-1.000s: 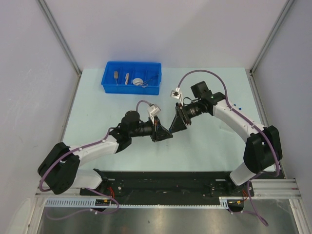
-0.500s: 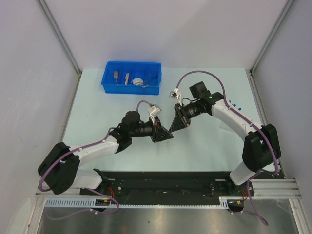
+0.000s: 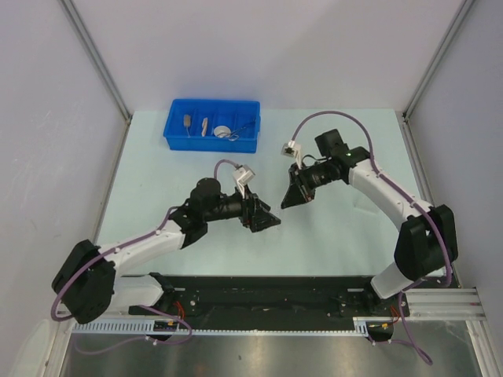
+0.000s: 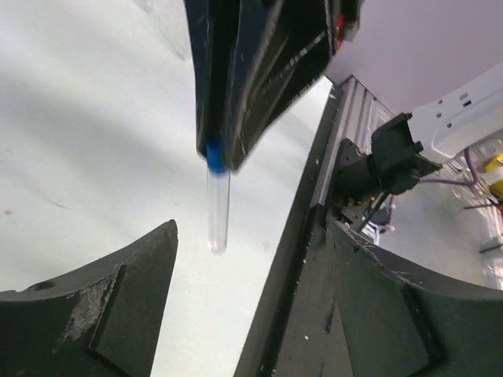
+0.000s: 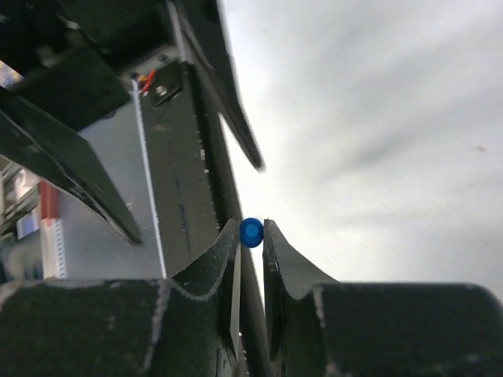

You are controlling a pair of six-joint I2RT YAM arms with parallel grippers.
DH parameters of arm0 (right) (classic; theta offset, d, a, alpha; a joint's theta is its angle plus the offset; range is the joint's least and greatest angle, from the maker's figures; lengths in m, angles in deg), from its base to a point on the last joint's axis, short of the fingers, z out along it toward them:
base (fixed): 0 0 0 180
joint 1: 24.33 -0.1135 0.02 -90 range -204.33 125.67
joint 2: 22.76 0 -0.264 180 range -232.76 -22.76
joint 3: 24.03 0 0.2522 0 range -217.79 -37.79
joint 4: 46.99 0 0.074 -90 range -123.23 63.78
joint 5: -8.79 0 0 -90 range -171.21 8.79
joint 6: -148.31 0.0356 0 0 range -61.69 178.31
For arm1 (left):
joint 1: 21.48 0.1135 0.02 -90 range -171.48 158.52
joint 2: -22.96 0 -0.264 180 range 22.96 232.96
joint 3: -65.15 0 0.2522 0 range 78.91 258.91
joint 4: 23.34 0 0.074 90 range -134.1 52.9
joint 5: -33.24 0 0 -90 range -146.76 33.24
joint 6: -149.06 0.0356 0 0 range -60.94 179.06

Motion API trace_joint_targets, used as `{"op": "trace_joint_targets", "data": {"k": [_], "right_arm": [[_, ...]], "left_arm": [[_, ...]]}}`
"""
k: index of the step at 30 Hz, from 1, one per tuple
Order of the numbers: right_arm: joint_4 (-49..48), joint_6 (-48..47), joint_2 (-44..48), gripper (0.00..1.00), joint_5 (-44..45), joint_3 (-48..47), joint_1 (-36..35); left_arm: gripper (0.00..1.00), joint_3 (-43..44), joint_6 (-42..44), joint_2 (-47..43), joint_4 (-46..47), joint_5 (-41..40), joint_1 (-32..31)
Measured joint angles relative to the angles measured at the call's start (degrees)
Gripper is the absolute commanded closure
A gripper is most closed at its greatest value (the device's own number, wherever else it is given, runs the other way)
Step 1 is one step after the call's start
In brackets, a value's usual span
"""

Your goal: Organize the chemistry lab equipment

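My right gripper (image 5: 251,223) pinches the blue cap of a clear tube (image 4: 218,210), and the tube hangs below my fingers. My left gripper (image 4: 250,236) is spread wide near it, holding nothing. Both are over the table (image 3: 149,188), in front of the blue bin (image 3: 206,143).

In the left wrist view, the right gripper (image 4: 222,161) is blurred, and the top edge cuts it off. It hides part of the blue cap (image 4: 213,150) on the tube (image 4: 218,208). The bottom edge cuts off the left gripper (image 4: 250,236).

In the right wrist view, only the cap shows. The rest of the tube is hidden behind the cap and the black fingers (image 5: 216,259). The left gripper is dark, blurry and cut off at the top.

In the top view, the small things (image 3: 212,126) in the bin (image 3: 206,144) are too tiny to tell apart. The tube cannot be seen there.
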Motion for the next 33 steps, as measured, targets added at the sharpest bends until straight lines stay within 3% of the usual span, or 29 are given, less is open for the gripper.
{"op": "trace_joint_targets", "data": {"k": [5,7,14,19,33], "right_arm": [[0.3,-1.6,4.6,0.93,3.7,0.0,8.6],[0.3,-2.4,6.6,0.93,5.6,0.1,12.5],[-1.3,-7.0,11.5,0.92,16.3,1.7,27.8],[-6.6,-8.2,11.1,0.93,24.7,4.4,36.7],[-17.6,-7.3,5.6,0.91,35.3,5.9,40.6]], "left_arm": [[0.10,0.2,2.6,-7.6,-6.3,-5.1,2.8],[0.01,0.4,4.0,-11.0,-9.8,-7.7,5.5],[0.00,4.2,9.3,-22.5,-25.3,-15.6,19.2],[0.00,9.4,16.1,-24.5,-34.8,-20.9,21.5],[0.00,5.7,22.1,-23.6,-41.9,-27.3,21.5]]}}
